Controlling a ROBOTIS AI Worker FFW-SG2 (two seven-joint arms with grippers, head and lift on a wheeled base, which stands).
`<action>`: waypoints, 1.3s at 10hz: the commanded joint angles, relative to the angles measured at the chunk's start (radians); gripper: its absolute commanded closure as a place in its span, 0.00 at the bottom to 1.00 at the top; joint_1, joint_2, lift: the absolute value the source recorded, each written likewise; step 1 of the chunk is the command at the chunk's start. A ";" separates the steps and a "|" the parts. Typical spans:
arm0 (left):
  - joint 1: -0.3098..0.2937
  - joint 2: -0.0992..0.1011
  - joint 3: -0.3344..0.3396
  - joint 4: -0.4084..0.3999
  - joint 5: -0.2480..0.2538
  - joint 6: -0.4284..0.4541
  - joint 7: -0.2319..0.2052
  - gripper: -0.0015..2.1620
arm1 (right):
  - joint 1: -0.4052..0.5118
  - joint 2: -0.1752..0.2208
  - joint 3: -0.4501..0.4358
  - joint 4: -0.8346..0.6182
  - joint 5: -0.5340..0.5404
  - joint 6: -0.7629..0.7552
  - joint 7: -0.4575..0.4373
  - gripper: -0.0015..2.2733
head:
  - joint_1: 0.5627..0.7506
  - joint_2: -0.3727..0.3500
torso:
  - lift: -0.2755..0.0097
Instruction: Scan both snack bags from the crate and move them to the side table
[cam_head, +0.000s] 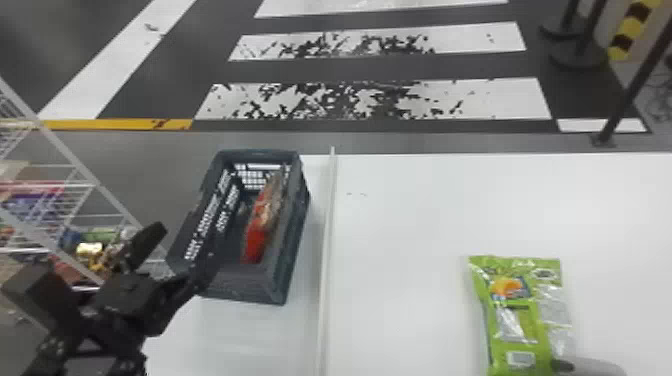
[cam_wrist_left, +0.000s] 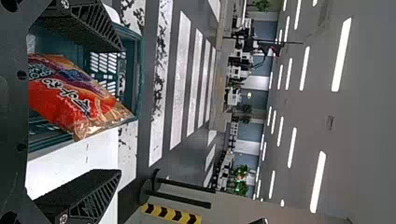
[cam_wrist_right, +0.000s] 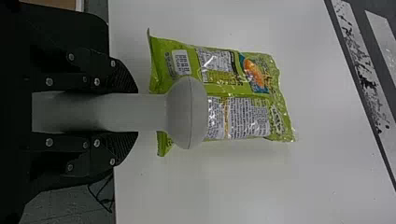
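Red snack bag (cam_wrist_left: 70, 100) in crate (cam_head: 245, 290): likely light, slippery, crushable; pinch its upper edge. Left gripper (cam_wrist_left: 121, 110) open; right gripper (cam_wrist_right: 137, 113) holds scanner (cam_wrist_right: 187, 112).

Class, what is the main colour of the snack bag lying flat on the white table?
Green; the right wrist view shows the bag best.

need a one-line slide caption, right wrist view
Right gripper holding a grey handheld scanner over the green snack bag that lies on the white table.
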 joint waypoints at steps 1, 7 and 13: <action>0.000 0.000 0.000 0.000 0.000 -0.003 0.001 0.03 | 0.001 0.000 -0.004 -0.003 -0.001 -0.002 0.000 0.99 | 0.70 0.75 | 0.86; -0.004 0.009 0.000 -0.031 -0.002 0.019 -0.001 0.03 | -0.128 -0.028 -0.117 0.059 0.009 -0.085 -0.014 0.99 | 0.70 0.59 | 0.86; -0.024 0.031 -0.005 -0.055 -0.003 0.077 -0.001 0.03 | -0.350 -0.092 -0.101 0.338 0.082 -0.266 0.034 0.99 | 0.70 0.37 | 0.86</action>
